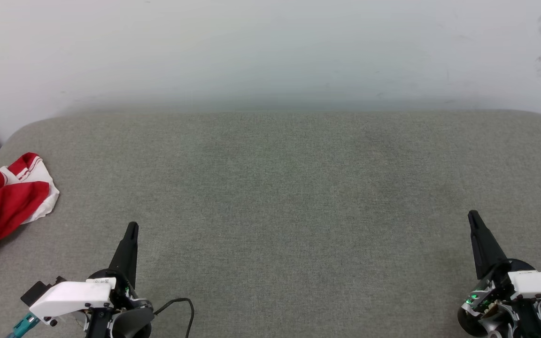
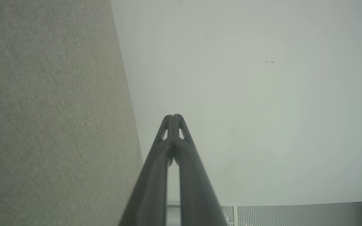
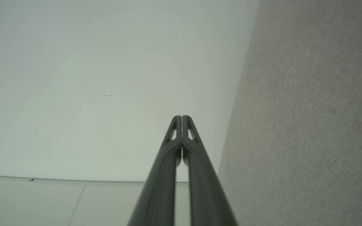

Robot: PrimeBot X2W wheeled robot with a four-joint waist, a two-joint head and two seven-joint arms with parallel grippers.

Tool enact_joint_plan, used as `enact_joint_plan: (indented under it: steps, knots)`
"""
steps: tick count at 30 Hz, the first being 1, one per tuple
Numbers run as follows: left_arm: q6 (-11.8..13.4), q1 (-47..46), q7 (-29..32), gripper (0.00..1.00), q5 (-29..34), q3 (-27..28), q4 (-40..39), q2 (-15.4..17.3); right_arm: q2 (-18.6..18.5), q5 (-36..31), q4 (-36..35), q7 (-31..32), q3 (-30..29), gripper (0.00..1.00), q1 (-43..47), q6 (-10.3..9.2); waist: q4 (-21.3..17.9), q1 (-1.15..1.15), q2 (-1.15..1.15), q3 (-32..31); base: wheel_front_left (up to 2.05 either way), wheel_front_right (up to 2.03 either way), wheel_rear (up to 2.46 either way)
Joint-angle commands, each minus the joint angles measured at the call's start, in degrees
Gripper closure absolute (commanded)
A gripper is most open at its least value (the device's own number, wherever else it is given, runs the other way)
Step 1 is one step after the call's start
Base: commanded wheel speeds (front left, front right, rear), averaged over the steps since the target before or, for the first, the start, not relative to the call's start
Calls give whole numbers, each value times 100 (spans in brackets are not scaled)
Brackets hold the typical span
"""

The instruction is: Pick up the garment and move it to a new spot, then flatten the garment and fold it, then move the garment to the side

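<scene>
While both arms sit low at the near edge of the bench (image 1: pixel 270 197), the left gripper (image 1: pixel 132 229) has its jaws pressed flat together, so the two dark fingers look like a single spike with nothing between them. The left wrist view shows the same: the left gripper (image 2: pixel 173 118) has its tips meeting, with only a thin slit lower down the fingers. The right gripper (image 1: pixel 473 217) matches it, jaws closed and empty, and in its own wrist view the right gripper (image 3: pixel 181 118) shows its tips touching as well. Both point away from the robot across the grey cloth, and neither touches anything.

Behind the left fingers sits a white housing (image 1: pixel 71 296), with a black cable (image 1: pixel 183 303) looping out beside it and a teal plug (image 1: pixel 24 324) at the lower corner. At the base of the right fingers a small green light (image 1: pixel 473 296) glows beside another white housing (image 1: pixel 540 284).

The stretch of bench between the two arms is plain grey fabric. The shirt (image 1: pixel 3 202) lies crumpled at the bench's far left side, to the left of the left gripper and somewhat beyond it, apart from it and well apart from the right one. It is a red heap with a white sleeve (image 1: pixel 40 180) showing on top, red stripes running along the sleeve's trim. The picture's edge cuts the heap off, so I cannot tell whether any of it hangs over the side.

A pale wall (image 1: pixel 270 47) rises behind the bench, scuffed at the upper right.
</scene>
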Motion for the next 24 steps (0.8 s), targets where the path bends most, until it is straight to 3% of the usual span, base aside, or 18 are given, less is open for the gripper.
enact_joint_plan:
  steps: [1, 13, 14, 24]
  knots:
    - [-25, -41, 14, 100, 14, 13, 2, -15, 26, 18, 8, -4, 2, 100, -69, 0, 0, 0, 0, 0, 0, 0, 0]
    - [0, 0, -1, 100, 0, -1, -1, 0, 0, -1, -1, -1, 1, 100, 0, 0, 0, 0, 0, 0, 0, 0, 0]
    - [1, 9, -5, 0, 1, -11, 19, -1, 0, -4, 18, -3, 4, 0, 14, 1, 0, 0, 0, 0, 0, 0, 0]
    - [5, 37, -277, 0, 98, -319, -156, -2, -5, -154, -160, -245, 151, 0, 130, 0, -2, 0, 0, 3, 0, 0, 0]
